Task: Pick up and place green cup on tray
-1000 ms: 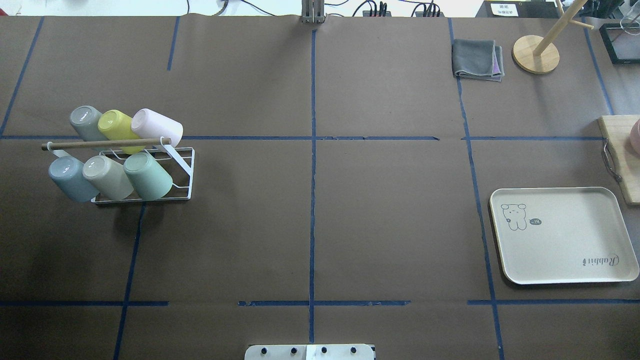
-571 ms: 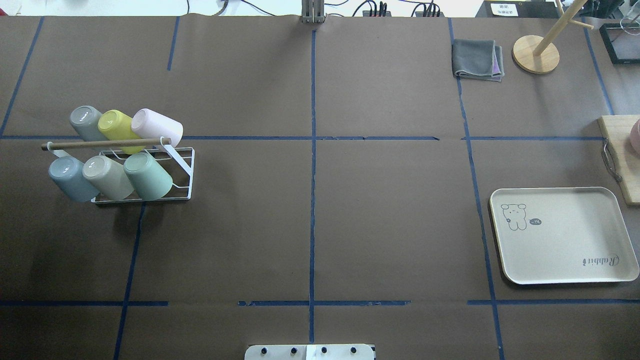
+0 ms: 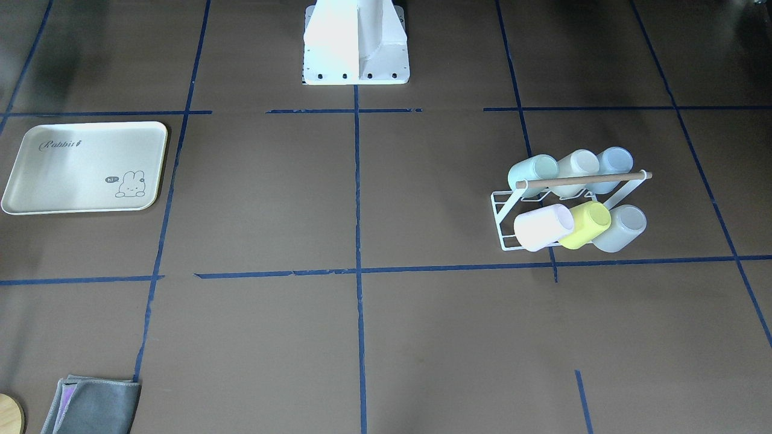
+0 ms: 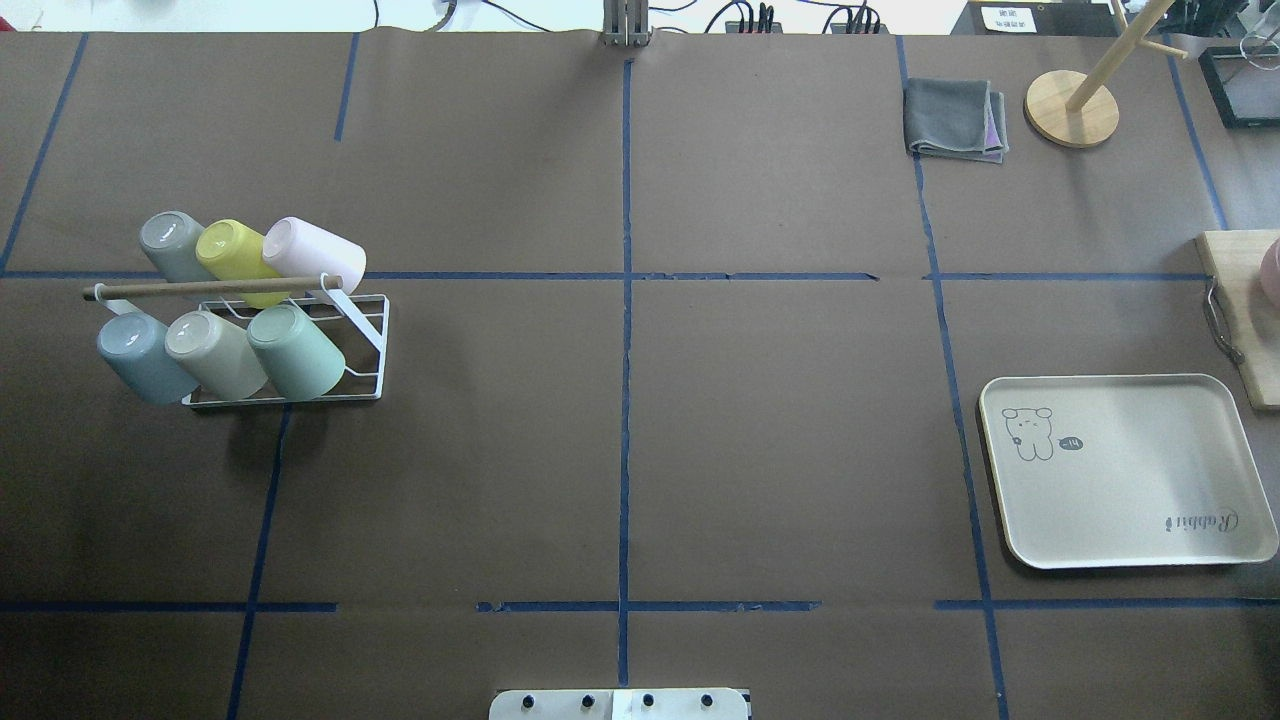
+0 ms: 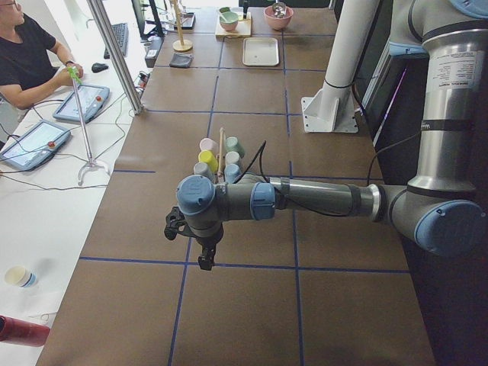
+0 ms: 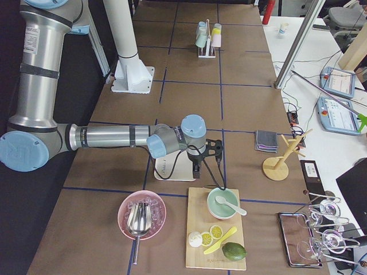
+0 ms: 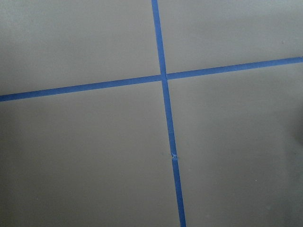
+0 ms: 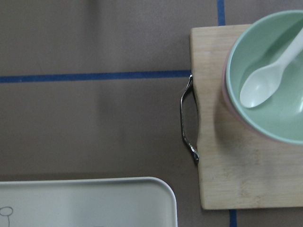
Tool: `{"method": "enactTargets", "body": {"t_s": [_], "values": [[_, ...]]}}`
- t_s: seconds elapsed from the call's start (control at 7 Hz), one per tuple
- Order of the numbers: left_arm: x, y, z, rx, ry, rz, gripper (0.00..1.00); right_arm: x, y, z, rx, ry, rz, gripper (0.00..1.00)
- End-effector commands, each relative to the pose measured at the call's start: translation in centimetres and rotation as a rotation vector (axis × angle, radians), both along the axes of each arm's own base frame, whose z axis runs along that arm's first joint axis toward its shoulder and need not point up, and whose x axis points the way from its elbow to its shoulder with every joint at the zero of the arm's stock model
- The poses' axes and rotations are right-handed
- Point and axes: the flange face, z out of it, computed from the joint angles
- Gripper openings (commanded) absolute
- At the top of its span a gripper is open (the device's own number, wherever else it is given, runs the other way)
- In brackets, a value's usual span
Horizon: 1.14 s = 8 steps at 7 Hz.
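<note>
Table point(image 4: 800, 450) brown-papered, blue tape grid point(image 4: 624, 450), tray point(image 4: 1130, 500); person point(image 5: 27, 57) at desk point(image 5: 46, 198).

My left arm point(image 5: 320, 197) and right arm point(image 6: 109, 136) are silver-grey metal tubes with round pale-blue joint caps point(image 5: 197, 194) — a thin black cable point(image 5: 260, 156) trails toward my black left pincer point(image 5: 205, 264). My white pedestal base point(image 3: 356, 42) shows four dark bolts point(image 3: 344, 76); printed labels point(image 6: 31, 40) mark my upper tubes.

Small tapered plastic tumbler point(image 4: 297, 352): pale mint-green.
Flat rectangular rimmed tray point(image 4: 1130, 500): cream-white, with grey bunny drawing and grey "Rabbit" script.
Paper table cover point(image 4: 780, 420): brown, blue tape grid.
Wire cup rack point(image 4: 360, 325): white.
Other racked cups: yellow-green cup point(image 4: 232, 252), pale pink cup point(image 4: 318, 255), grey cup point(image 4: 170, 243), blue-grey cup point(image 4: 142, 358), beige cup point(image 4: 214, 355).
Folded cloth point(image 4: 950, 118): grey, purple edge.
</note>
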Motion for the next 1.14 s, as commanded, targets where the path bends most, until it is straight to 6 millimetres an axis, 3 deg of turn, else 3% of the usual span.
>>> {"method": "enactTargets", "body": {"t_s": [0.0, 0.43, 0.71, 1.0], "values": [[0.0, 0.0, -0.2, 0.003, 0.001, -0.001, 1.00, -3.4, 3.6, 1.9, -0.010, 0.005, -0.003, 1.00], [0.0, 0.0, -0.2, 0.002, 0.001, -0.002, 1.00, -5.3, 5.3, 7.7, -0.008, 0.007, -0.046, 1.00], [0.0, 0.0, -0.1, 0.000, 0.001, -0.002, 1.00, -8.7, 5.4, 7.7, -0.034, 0.029, -0.064, 1.00], [-0.1, 0.0, -0.1, 0.003, 0.000, -0.002, 1.00, -9.0, 5.6, 7.9, -0.026, 0.038, -0.071, 1.00]]}}
